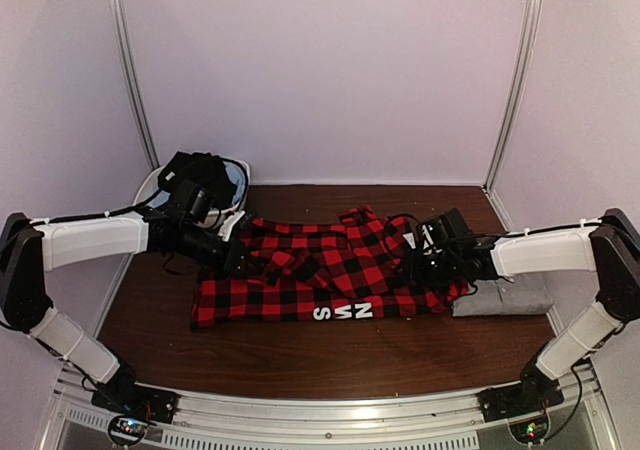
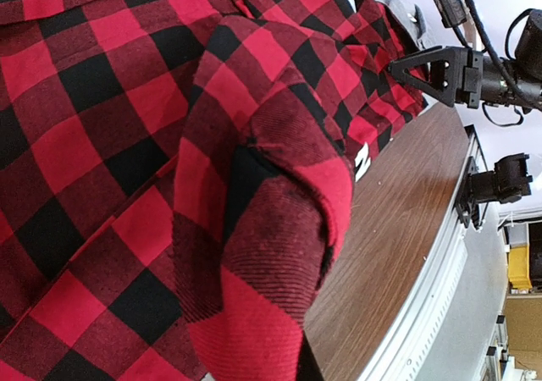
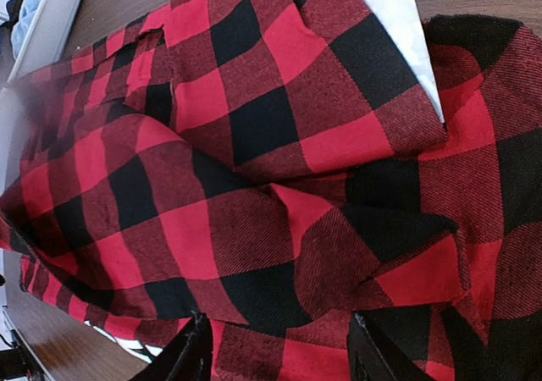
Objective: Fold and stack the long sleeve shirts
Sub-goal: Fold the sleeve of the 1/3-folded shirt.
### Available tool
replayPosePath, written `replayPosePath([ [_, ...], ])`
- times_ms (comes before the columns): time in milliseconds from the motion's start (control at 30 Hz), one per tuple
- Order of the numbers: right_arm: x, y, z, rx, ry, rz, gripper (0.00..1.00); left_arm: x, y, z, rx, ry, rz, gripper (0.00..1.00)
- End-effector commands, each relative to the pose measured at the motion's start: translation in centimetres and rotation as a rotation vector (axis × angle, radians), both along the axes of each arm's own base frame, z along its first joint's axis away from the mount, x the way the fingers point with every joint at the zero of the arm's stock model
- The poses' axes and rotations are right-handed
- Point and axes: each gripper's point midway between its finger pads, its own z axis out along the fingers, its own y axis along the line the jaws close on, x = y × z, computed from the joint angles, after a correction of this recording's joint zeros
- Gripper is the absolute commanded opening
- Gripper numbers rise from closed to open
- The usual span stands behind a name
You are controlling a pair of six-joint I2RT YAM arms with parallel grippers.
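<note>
Red-and-black flannel shirt (image 1: pixel 300 292) beneath left jaws and right jaws

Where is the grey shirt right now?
In the top external view, the grey shirt lies as a compact pile on the right side of the table, right beside the right end of the red-and-black flannel.

Left gripper (image 1: pixel 240 258): your views hide its fingers under folds of the flannel (image 1: pixel 300 280).
Right gripper (image 3: pixel 279 360): fingertips cut off at the wrist view's lower edge.
Grey shirt (image 1: pixel 512 298): partly hidden beneath the right arm.
Lettering (image 1: pixel 343 312): too small to read.
</note>
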Motion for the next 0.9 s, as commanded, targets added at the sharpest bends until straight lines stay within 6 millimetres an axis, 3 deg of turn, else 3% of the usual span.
replayPosePath([
  [0,1.2,-1.1,-1.2,-0.104,-0.003,-0.007,0.55,-0.5,1.6,0.4,0.014,-0.012,0.01,0.0],
  [300,1.2,-1.6,-3.3,-0.164,0.03,0.01,0.55,-0.9,2.2,-2.0,0.047,0.046,0.021,0.04],
  [467,1.2,-1.9,-3.2,-0.184,0.027,0.012,0.55,-0.5,3.6,-4.0,0.144,0.053,0.067,0.1],
  [867,0.7,-1.8,-3.9,-0.173,0.045,0.023,0.55,-0.4,6.0,-5.7,0.277,0.023,0.119,0.25],
])
